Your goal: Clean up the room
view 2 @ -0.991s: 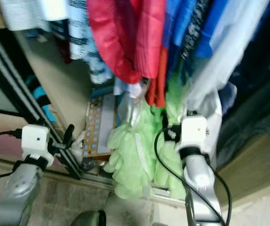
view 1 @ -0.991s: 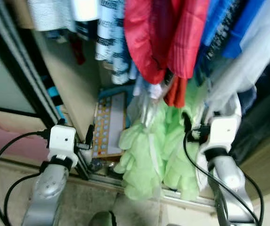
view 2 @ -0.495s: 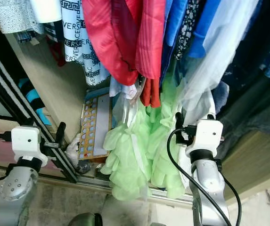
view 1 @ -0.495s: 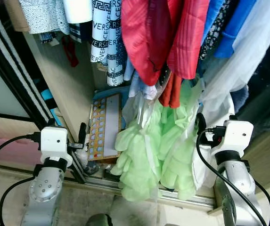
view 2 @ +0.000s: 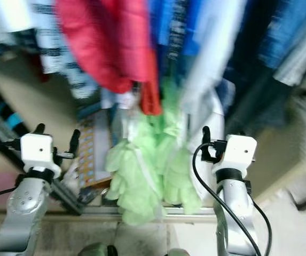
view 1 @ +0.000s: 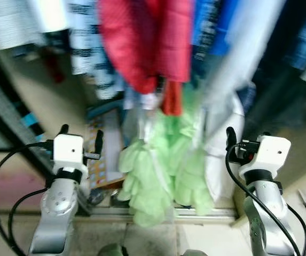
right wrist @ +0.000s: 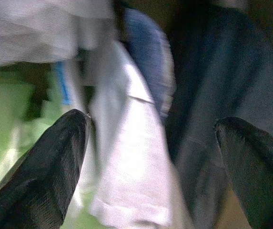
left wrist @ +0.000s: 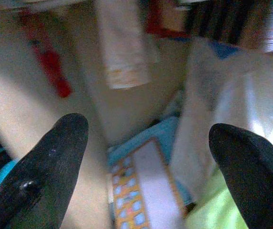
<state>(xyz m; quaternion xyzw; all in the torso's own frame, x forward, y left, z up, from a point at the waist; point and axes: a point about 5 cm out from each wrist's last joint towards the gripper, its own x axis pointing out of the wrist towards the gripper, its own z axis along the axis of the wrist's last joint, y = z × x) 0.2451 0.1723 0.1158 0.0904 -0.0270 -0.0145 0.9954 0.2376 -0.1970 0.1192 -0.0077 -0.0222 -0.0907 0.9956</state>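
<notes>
Facing an open wardrobe (view 1: 62, 90), the head views are blurred: red (view 1: 142, 42), blue (view 1: 217, 26) and white clothes (view 1: 238, 58) hang above, and a pale green garment (view 1: 158, 176) droops to the door track (view 1: 195, 213). A board with coloured dots (view 1: 96, 160) leans inside at the bottom. Both arms are raised: the left hand (view 1: 80, 140) near the board, the right hand (view 1: 228, 140) beside the white cloth.

Left wrist view: the left hand's fingers (left wrist: 55, 157) stand wide apart, empty, aimed at the board (left wrist: 141, 191) and the beige inner wall (left wrist: 41, 109).

Right wrist view: the right hand's fingers (right wrist: 50, 167) are also spread, holding nothing, pointing at white cloth (right wrist: 131, 157) and dark blue clothes (right wrist: 212, 86).

Nothing to tidy is in either hand. The risk, as I judge it, is a finger snagging hanging fabric or cables catching if the arms push in while vision is smeared. The floor (view 1: 142, 234) outside looks grey and bare.
</notes>
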